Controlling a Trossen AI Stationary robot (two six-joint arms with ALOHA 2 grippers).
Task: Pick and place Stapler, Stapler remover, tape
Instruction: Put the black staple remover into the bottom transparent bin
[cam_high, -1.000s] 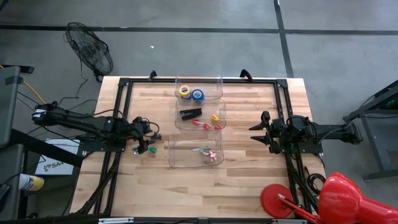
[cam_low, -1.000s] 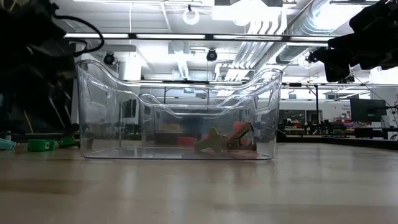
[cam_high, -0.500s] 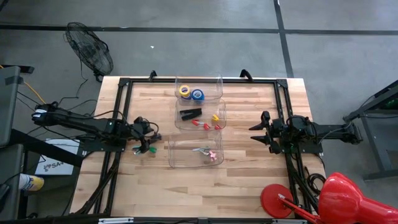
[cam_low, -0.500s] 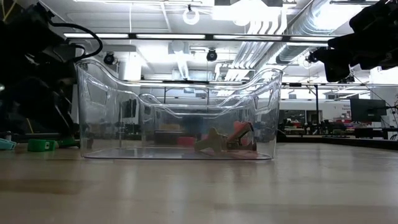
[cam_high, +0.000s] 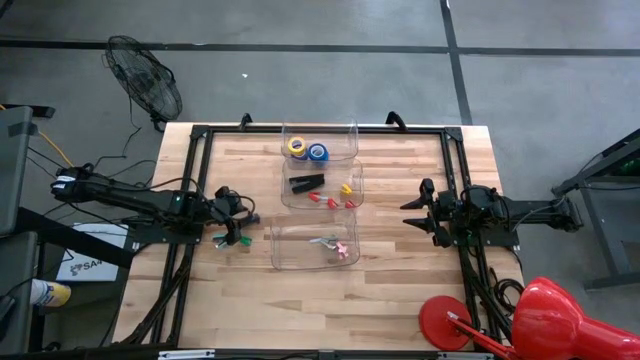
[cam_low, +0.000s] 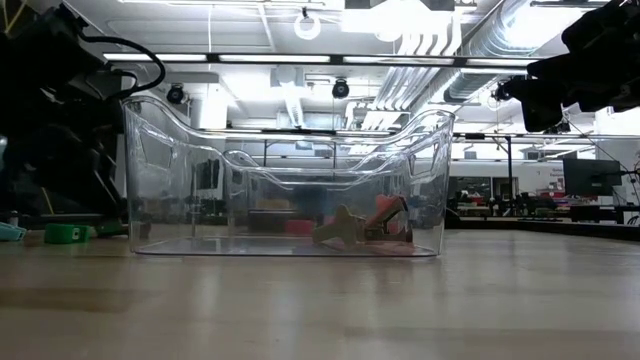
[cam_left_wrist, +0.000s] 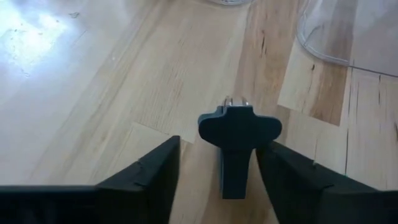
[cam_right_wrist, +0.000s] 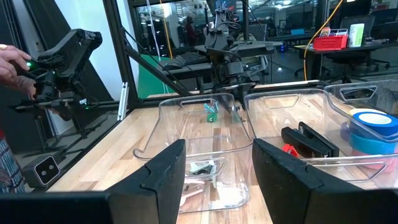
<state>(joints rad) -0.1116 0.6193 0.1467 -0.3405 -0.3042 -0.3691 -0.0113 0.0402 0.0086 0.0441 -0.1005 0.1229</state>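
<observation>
Left jaws are down low over the tabletop (cam_left_wrist: 93, 81), spread around a dark staple remover (cam_left_wrist: 239, 140) that sits between them, with a gap showing on one side. Right jaws hover spread near the tabletop's right edge. Blue tape (cam_high: 318, 152) and yellow tape (cam_high: 297, 146) sit in the far bin (cam_high: 345, 130), and the black stapler (cam_high: 306, 182) lies in the middle bin (cam_high: 357, 175).

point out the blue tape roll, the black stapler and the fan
blue tape roll (cam_high: 318, 152), high view, its top face
black stapler (cam_high: 306, 183), high view, middle of its body
fan (cam_high: 146, 88), high view, centre of its grille
</observation>
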